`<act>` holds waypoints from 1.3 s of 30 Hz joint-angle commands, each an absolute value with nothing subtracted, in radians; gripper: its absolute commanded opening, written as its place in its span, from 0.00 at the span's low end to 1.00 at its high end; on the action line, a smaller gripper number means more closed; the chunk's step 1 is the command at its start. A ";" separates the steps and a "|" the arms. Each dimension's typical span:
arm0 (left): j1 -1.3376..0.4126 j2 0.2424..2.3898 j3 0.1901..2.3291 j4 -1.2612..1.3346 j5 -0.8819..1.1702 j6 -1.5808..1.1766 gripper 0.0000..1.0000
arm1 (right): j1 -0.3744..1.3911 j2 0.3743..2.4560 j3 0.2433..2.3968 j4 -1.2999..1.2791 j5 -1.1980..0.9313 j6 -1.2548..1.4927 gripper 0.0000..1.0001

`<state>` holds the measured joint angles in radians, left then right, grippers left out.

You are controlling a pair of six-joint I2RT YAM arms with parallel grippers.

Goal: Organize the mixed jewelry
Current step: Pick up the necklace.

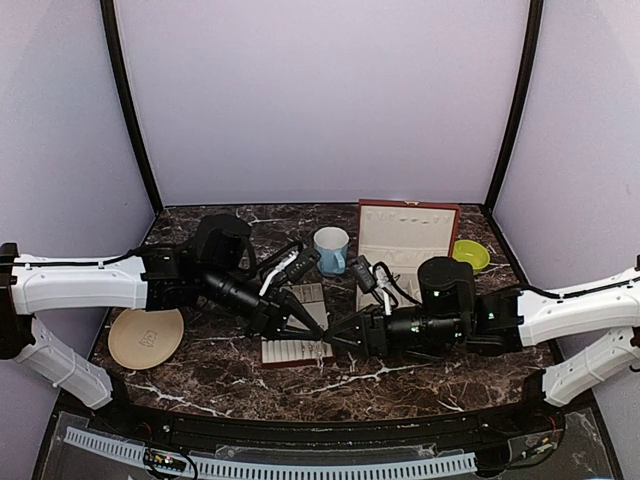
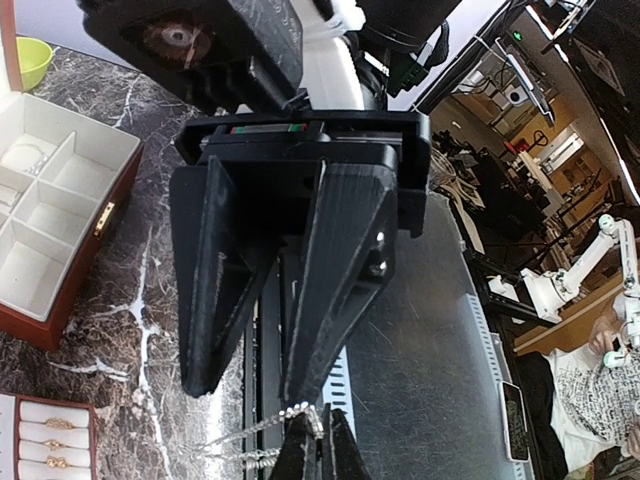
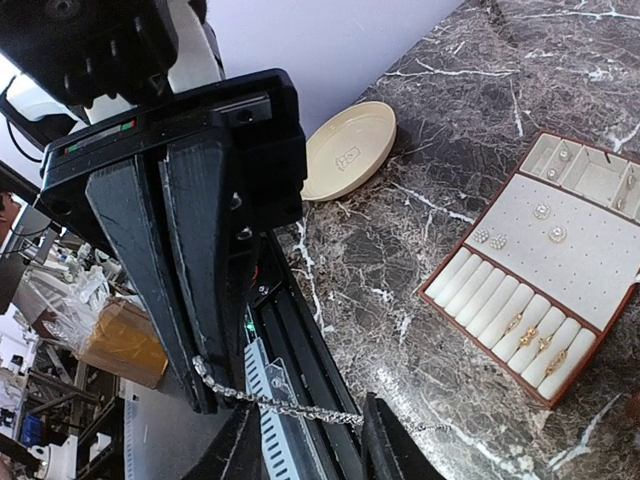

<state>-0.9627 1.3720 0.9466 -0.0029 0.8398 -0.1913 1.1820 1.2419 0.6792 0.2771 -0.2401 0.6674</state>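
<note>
Lilac walls [image 1: 320, 100] enclose the dark marbled worktop [image 1: 410, 385]. From above, the black arms [image 1: 240, 292] meet over its middle and cover part of the slotted tray [image 1: 285, 353]; the fine chain [image 3: 290, 408] cannot be made out in that view. The left end effector [image 3: 200, 392] is pressed together, pinching the chain in the air near the tray. The right end effector [image 3: 310, 430] stands spread, the chain crossing its gap; whether a fingertip touches it is unclear.

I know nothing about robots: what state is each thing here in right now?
left fingers: shut on the chain
right fingers: open
chain: pinched by the left fingers, held in the air
box: lid raised, open
mug: upright
slotted tray: a few rings in its slots
</note>
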 commanded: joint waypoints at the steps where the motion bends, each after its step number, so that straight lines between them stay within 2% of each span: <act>1: -0.957 1.370 0.963 -0.007 0.842 -0.204 0.00 | 1.202 1.273 0.733 0.247 -0.214 0.616 0.34; 23: -0.956 1.365 0.952 0.028 0.873 -0.241 0.00 | 1.220 1.319 0.712 0.382 -0.147 0.616 0.30; 32: -0.952 1.357 0.942 0.067 0.873 -0.272 0.00 | 1.219 1.320 0.703 0.447 -0.207 0.594 0.27; 35: -0.948 1.352 0.931 0.094 0.877 -0.292 0.00 | 1.220 1.322 0.703 0.456 -0.218 0.587 0.20; 39: -0.940 1.338 0.922 0.097 0.867 -0.299 0.00 | 1.218 1.319 0.700 0.450 -0.214 0.595 0.05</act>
